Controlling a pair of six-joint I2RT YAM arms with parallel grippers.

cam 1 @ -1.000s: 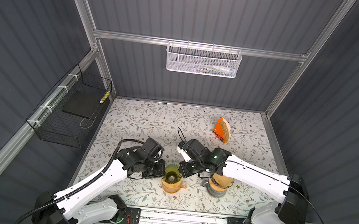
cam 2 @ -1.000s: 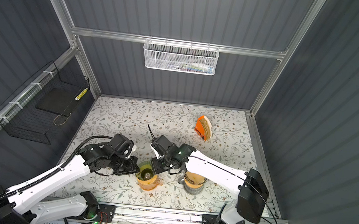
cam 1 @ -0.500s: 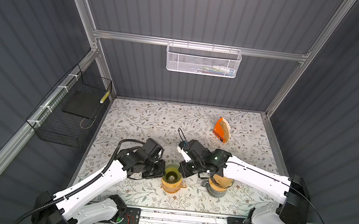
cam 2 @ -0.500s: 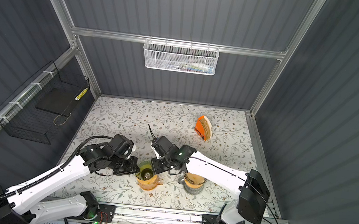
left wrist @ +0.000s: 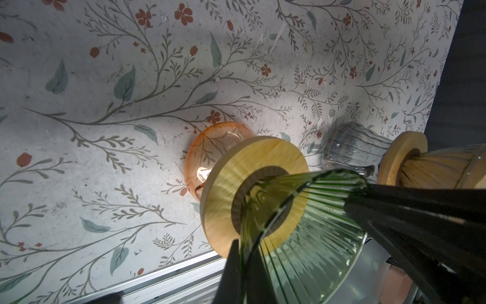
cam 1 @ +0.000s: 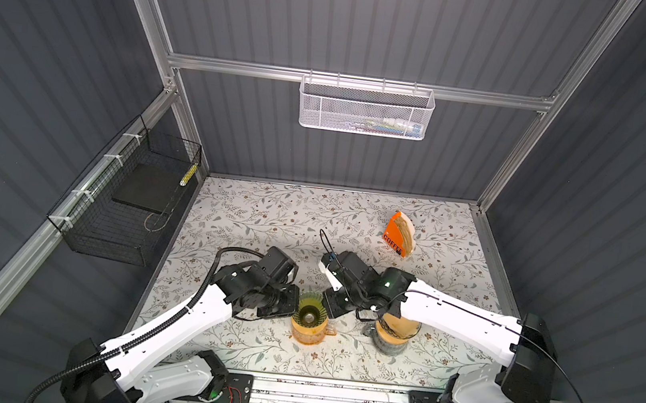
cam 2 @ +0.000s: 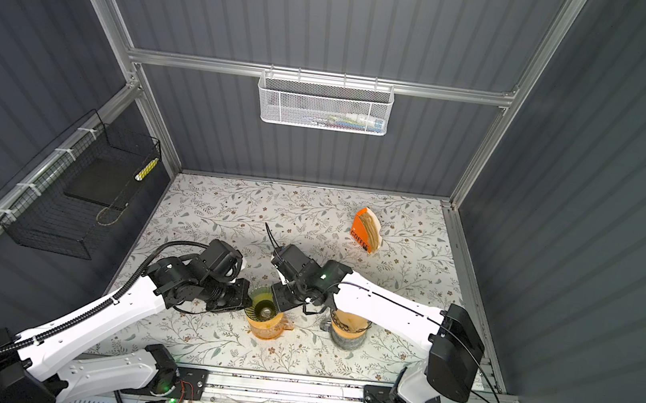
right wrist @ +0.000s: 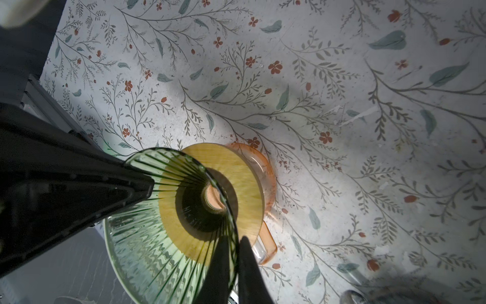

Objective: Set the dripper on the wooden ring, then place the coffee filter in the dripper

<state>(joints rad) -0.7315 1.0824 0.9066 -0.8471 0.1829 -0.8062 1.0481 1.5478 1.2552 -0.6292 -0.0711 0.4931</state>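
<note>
A green ribbed glass dripper (cam 1: 309,314) (cam 2: 264,308) with a wooden collar (left wrist: 228,189) sits on an orange glass mug (cam 1: 307,334) near the table's front. My left gripper (cam 1: 294,305) (left wrist: 246,247) is shut on the dripper's rim from the left. My right gripper (cam 1: 327,309) (right wrist: 235,239) is shut on the rim from the right. The dripper's bowl (right wrist: 147,250) holds no paper. Coffee filters stand stacked in an orange holder (cam 1: 399,233) (cam 2: 367,229) at the back right, far from both grippers.
A second dripper (cam 1: 398,327) (left wrist: 434,168) with brown paper inside stands on a grey glass carafe (left wrist: 349,147) just right of the mug, under my right arm. A black wire basket (cam 1: 132,204) hangs on the left wall, a white one (cam 1: 364,109) on the back wall.
</note>
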